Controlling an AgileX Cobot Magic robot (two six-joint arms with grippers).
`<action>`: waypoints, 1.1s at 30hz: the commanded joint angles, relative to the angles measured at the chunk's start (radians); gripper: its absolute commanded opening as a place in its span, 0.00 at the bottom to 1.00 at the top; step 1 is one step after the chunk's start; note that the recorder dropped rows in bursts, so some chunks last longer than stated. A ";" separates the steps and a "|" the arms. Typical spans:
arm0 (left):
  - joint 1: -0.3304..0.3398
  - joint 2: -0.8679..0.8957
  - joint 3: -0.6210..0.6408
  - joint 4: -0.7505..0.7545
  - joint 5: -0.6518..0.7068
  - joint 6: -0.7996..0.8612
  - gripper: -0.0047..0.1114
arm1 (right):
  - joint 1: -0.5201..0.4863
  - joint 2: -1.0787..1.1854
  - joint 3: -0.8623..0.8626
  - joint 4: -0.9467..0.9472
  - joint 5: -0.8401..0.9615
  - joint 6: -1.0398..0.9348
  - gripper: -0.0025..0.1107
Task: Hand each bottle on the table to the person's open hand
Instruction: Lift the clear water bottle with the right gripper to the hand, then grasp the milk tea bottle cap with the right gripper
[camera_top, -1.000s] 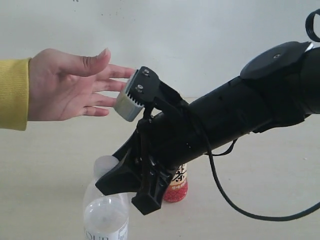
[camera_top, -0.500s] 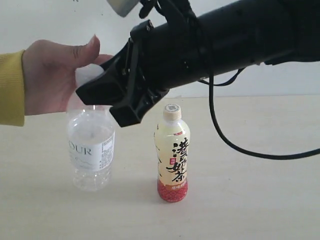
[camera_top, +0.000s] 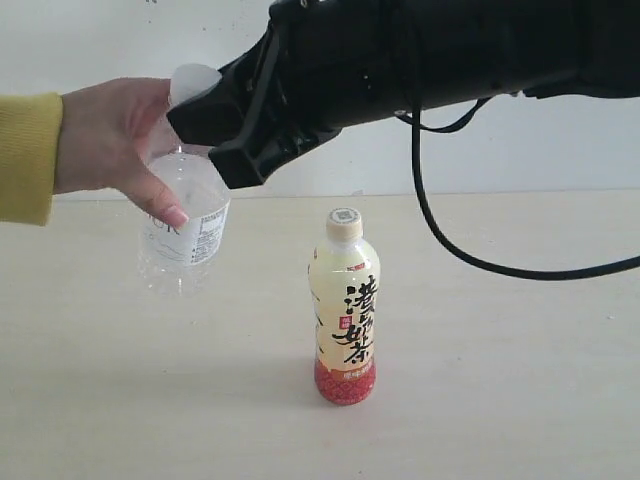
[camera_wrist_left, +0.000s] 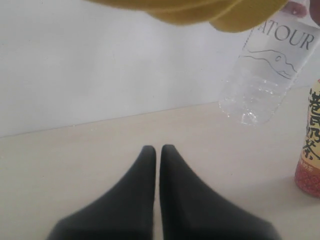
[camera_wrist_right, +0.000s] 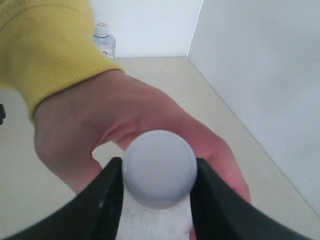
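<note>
The clear bottle (camera_top: 185, 215) with the white cap (camera_wrist_right: 159, 167) hangs tilted above the table (camera_top: 500, 350). My right gripper (camera_top: 215, 130) is shut on its neck, one finger on each side of the cap. The person's hand (camera_top: 115, 140), in a yellow sleeve, curls its fingers around the bottle's body. The tea bottle (camera_top: 345, 310), cream-capped with a red-yellow label, stands upright at the table's middle. A third bottle (camera_wrist_right: 103, 42) with a pale cap stands far back. My left gripper (camera_wrist_left: 158, 149) is shut and empty, well above the table, apart from the clear bottle (camera_wrist_left: 270, 75).
A white wall rises behind the table. A black cable (camera_top: 440, 230) loops down from my right arm over the table. The yellow sleeve (camera_wrist_left: 200, 10) passes overhead in the left wrist view, and the tea bottle (camera_wrist_left: 310, 145) stands off to one side.
My right arm has lifted the clear bottle off the table and up to the hand. The hand's fingers have closed around the bottle. The tea bottle has stayed put.
</note>
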 joint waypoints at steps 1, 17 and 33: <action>0.002 0.004 0.004 -0.001 -0.007 0.003 0.08 | 0.000 -0.010 -0.011 0.004 -0.081 -0.020 0.02; 0.002 0.004 0.004 -0.001 -0.007 0.003 0.08 | -0.043 -0.095 -0.011 -0.567 -0.067 0.633 0.68; 0.002 0.004 0.004 -0.001 -0.007 0.003 0.08 | -0.131 0.026 0.087 -0.617 -0.049 0.754 0.87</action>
